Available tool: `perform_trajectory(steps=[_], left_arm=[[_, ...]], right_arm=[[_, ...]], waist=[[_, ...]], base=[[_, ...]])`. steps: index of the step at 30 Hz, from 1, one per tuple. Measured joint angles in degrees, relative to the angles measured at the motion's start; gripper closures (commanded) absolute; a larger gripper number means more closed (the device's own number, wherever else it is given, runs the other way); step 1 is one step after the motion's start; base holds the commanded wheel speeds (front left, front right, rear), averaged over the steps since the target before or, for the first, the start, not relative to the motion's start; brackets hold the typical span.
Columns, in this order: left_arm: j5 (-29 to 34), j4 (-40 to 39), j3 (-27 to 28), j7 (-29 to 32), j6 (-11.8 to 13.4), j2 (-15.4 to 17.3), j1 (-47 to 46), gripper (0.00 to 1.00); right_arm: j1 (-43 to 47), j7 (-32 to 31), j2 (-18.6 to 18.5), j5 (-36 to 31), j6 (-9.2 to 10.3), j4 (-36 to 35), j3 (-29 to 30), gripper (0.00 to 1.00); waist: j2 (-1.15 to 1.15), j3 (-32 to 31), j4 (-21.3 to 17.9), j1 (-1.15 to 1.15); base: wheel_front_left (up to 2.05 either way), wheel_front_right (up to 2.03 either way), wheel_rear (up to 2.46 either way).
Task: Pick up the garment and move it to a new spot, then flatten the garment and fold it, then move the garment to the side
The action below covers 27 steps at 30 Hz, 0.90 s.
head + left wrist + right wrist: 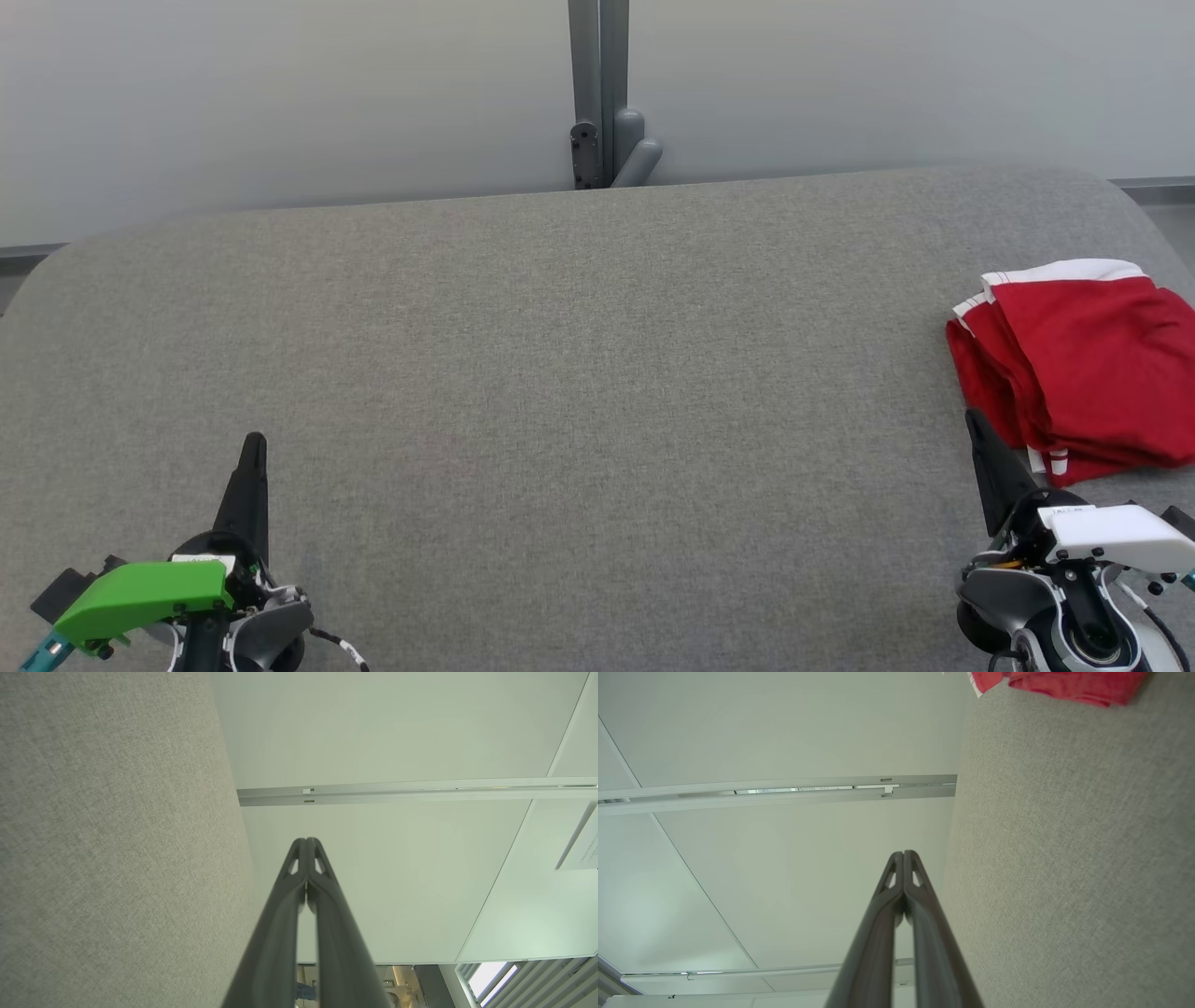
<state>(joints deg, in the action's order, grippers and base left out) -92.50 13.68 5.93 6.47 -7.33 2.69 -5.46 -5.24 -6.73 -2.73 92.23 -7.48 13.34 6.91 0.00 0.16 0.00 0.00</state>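
**A:** Where does the clothing lie?

**B:** The red cloth garment with white trim [1083, 364] sits in a folded, slightly rumpled heap at the right side of the broad grey fabric-covered table [579, 355]. The head view's right edge cuts part of it off.

**A:** And the claws?

**B:** The left gripper [254, 441], with a green housing behind its long dark fingers, hovers over the near left part of the table. Its two fingers are pressed together with nothing between them. The right gripper [973, 420], with a white housing, is at the near right. Its fingers are also together and empty.

**A:** Does the right one touch the cloth?

**B:** In the head view its tip overlaps the garment's near left corner. The right wrist view shows bare grey fabric between them, so it is near but apart.

**A:** Anything behind?

**B:** A pale wall [280, 93] and an upright grey metal post [599, 93] at the table's far edge.
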Motion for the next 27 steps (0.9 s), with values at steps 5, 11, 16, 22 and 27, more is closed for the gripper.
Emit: perform_trajectory(steps=[5, 11, 16, 22, 27], left_arm=[[0.0, 0.0, 0.0, 0.0, 0.0, 0.0, 0.0, 1.00], [0.0, 0.0, 0.0, 0.0, 0.0, 0.0, 0.0, 1.00], [0.0, 0.0, 0.0, 0.0, 0.0, 0.0, 0.0, 1.00], [0.0, 0.0, 0.0, 0.0, 0.0, 0.0, 0.0, 1.00], [0.0, 0.0, 0.0, 0.0, 0.0, 0.0, 0.0, 1.00]], right_arm=[[0.0, 0.0, 0.0, 0.0, 0.00, 0.0, 0.0, 1.00], [0.0, 0.0, 0.0, 0.0, 0.00, 0.0, 0.0, 1.00], [0.0, 0.0, 0.0, 0.0, 0.00, 0.0, 0.0, 1.00], [0.0, 0.0, 0.0, 0.0, 0.00, 0.0, 0.0, 1.00], [0.0, 0.0, 0.0, 0.0, 0.00, 0.0, 0.0, 1.00]], waist=[[0.00, 0.0, 0.0, 0.00], [0.00, 0.0, 0.0, 0.00], [0.00, 0.0, 0.0, 0.00], [0.00, 0.0, 0.0, 0.00], [0.00, 0.0, 0.0, 0.00]], base=[[0.00, 0.00, 0.00], [0.00, 0.00, 0.00], [0.00, 0.00, 0.00], [0.00, 0.00, 0.00], [0.00, 0.00, 0.00]])
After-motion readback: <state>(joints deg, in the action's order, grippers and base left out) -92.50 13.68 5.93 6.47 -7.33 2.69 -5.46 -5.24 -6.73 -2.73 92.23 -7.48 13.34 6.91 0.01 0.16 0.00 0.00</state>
